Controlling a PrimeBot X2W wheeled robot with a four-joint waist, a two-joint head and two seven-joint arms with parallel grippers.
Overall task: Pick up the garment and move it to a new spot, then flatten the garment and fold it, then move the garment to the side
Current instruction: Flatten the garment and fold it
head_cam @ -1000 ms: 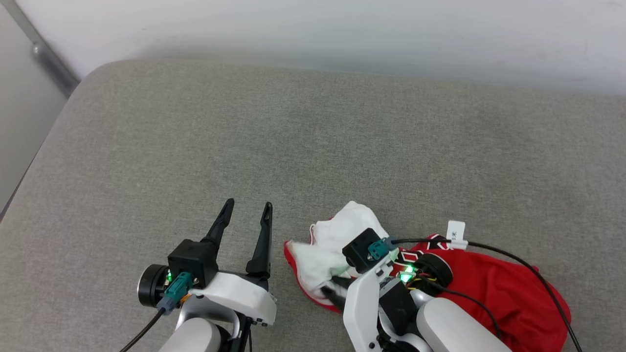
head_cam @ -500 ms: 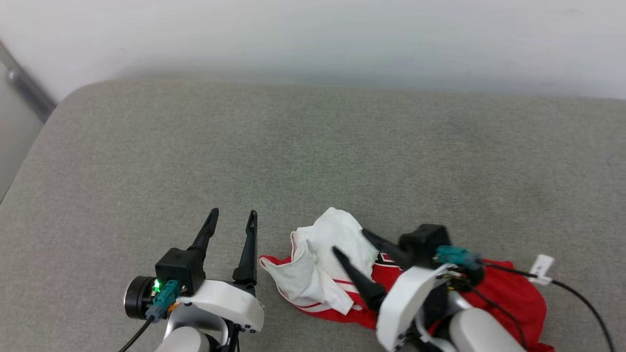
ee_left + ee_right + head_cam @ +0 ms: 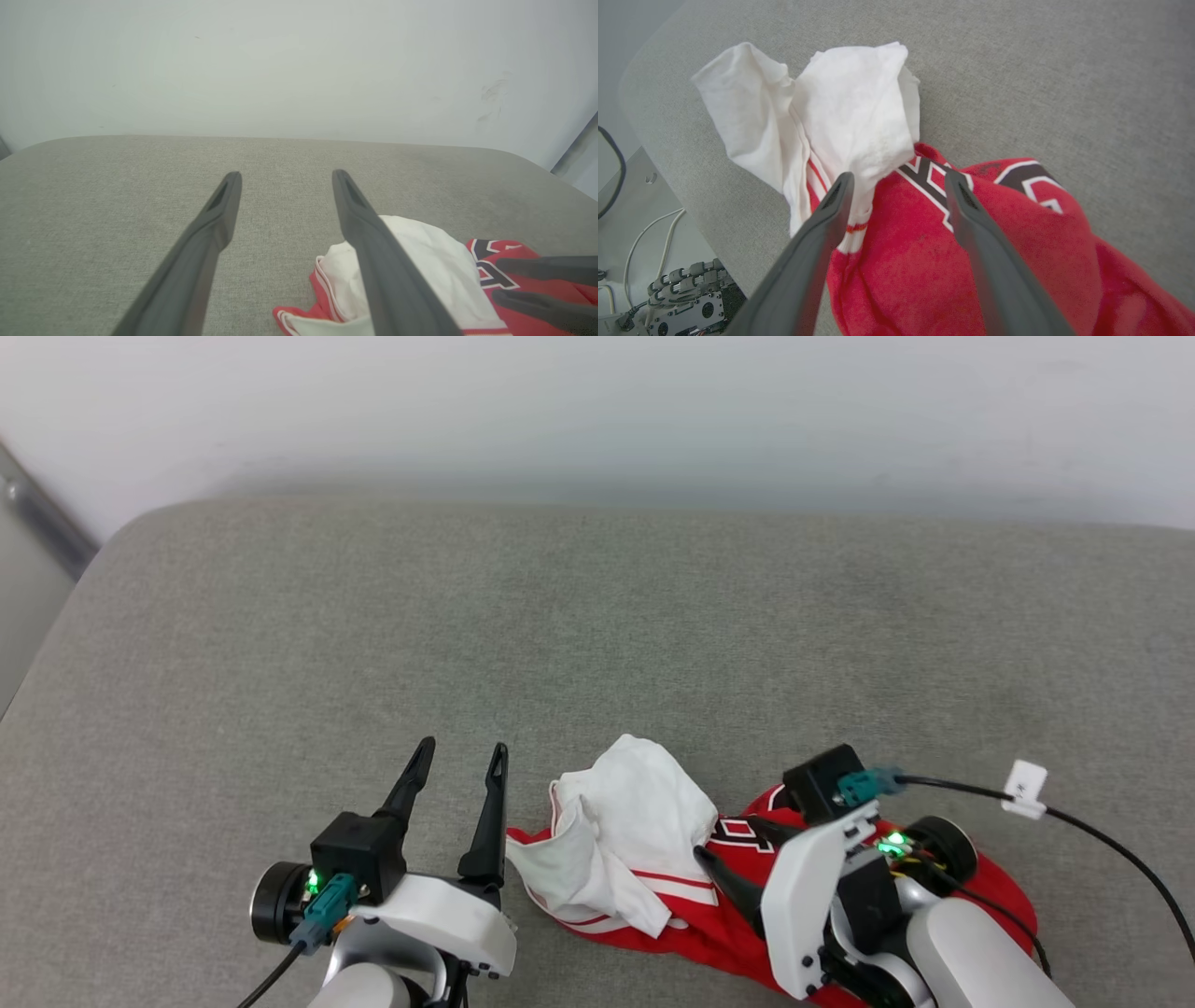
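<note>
red and white, the garment (image 3: pixel 644 812) lies crumpled on the grey cushion (image 3: pixel 597 616), on the side nearest the robot and a little right of centre. its white sleeves are bunched at its left end. the right gripper (image 3: pixel 719 835) is over the red body beside the black-and-white lettering, its 2 fingers spread apart. the left gripper (image 3: pixel 464 747) sits just beside the sleeves, jaws apart too, over bare cushion, pointing toward the pale wall (image 3: pixel 597 411).
</note>
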